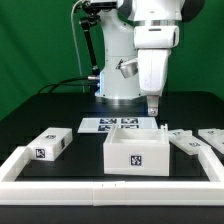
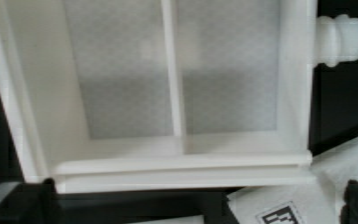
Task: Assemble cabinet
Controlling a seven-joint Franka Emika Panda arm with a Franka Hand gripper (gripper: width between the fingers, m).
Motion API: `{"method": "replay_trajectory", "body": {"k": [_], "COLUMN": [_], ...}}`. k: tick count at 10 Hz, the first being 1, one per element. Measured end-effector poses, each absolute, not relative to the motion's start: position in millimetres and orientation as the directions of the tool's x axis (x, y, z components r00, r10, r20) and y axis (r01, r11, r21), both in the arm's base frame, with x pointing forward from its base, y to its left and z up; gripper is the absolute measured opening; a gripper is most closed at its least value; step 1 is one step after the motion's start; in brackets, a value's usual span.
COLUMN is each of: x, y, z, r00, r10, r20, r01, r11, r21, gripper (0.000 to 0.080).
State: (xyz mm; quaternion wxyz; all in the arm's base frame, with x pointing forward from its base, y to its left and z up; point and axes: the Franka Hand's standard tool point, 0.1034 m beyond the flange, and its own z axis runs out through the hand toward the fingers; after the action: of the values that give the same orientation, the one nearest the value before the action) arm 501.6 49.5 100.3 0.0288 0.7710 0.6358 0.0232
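your cabinet [image 1: 137, 153] sits on the black table [image 1: 60, 108] near the front middle of the exterior view, just inside the white rail frame [image 1: 20, 168]. it stands as an open-topped white box, with one square tag on the face turned to the camera. the gripper [image 1: 152, 106] hangs above the cabinet's back edge, toward the exterior view's right, fingers pointing straight down. at this size the fingers blur into one short stub, so you cannot tell whether they are spread or pressed together, and nothing shows between them.

behind the cabinet lies the marker board [image 1: 98, 126], flat on the table. a loose tagged block [image 1: 48, 145] rests well apart on the exterior view's left. two flat panels [image 1: 186, 144] [image 1: 214, 138] lie on the exterior view's right, the nearer one just beside the cabinet.

the wrist view looks down into the cabinet [image 2: 176, 176]. a thin white divider [image 2: 169, 80] splits the greyish inside into two compartments. a round white knob [image 2: 341, 40] juts from one outer wall. a tagged piece [image 2: 275, 205] lies on the dark table just outside the box
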Motion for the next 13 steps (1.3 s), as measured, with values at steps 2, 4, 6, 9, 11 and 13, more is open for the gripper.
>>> {"method": "replay_trajectory", "body": {"k": [2,4,6,9,11,13], "x": [501.1,488.4,463.3,449.8,447.6,443.3], "y": [49.2,51.0,50.2,48.9,49.5,50.1], "z": [99.3,91.2,76.2,52.0,41.3,28.3], "r00": [0.191,0.173,0.171,0.178,0.186,0.201], "r10": [0.982,0.985,0.985,0.984,0.982,0.979], "r20": [-0.001,0.004,0.006,0.018,0.018,0.015], "r01": [0.979,0.982,0.984,0.983,0.982,0.98], "r11": [-0.191,-0.172,-0.171,-0.179,-0.187,-0.201], "r21": [0.072,0.073,0.058,0.048,0.03,0.005], "gripper": [0.0798,0.0798,0.0798,0.0798,0.0798,0.0798]}}
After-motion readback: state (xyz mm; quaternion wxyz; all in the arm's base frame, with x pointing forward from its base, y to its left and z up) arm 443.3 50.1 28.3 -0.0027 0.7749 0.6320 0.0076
